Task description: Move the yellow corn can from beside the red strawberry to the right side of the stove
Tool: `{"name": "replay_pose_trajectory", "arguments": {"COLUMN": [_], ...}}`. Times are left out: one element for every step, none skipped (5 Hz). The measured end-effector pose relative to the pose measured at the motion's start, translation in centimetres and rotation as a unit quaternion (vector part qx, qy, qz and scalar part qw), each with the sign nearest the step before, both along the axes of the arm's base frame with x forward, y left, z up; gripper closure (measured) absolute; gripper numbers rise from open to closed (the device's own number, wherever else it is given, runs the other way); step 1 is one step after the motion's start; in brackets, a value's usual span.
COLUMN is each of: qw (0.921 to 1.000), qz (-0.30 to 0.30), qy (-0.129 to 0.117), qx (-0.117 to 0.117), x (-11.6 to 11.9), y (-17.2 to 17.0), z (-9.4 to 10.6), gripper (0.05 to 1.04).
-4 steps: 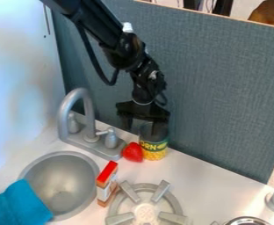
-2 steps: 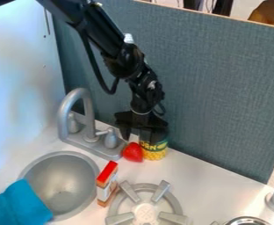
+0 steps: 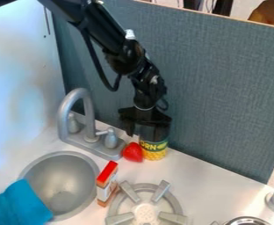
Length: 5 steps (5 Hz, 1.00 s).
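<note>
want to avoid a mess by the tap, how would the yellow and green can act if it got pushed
The can looks stiff, so its sides would probably give little. Standing upright, it may slide under a low push but could tip if pushed near the top. Its round side suggests it might roll once down.

arm: glossy black | segments: chunky, jointed | cable: black, looping | fitting: small, white

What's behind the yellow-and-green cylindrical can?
The blue-grey fabric partition rises behind the yellow-and-green cylindrical can. The can hides the counter directly behind it; the black two-finger gripper overlaps its upper part.
</note>
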<state>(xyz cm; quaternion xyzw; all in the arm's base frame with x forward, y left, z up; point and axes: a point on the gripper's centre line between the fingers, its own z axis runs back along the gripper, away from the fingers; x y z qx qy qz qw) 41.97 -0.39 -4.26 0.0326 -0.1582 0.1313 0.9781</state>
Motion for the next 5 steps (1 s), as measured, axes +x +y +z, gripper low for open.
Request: {"name": "replay_pose_trajectory", "arguments": {"qw": [1.0, 0.9999, 0.9999, 0.9998, 1.0], "qz": [0.005, 0.009, 0.008, 0.005, -0.001], "qy": [-0.004, 0.003, 0.011, 0.011, 0.008], "qx": [0.005, 0.007, 0.01, 0.013, 0.001], "x": [0.4, 0.8, 1.3, 1.9, 2.3], "y": [0.2, 0.2, 0.3, 0.2, -0.2], "z": [0.4, -0.4, -1.2, -1.3, -1.4], "gripper": [0.077, 0.077, 0.077, 0.077, 0.078]}}
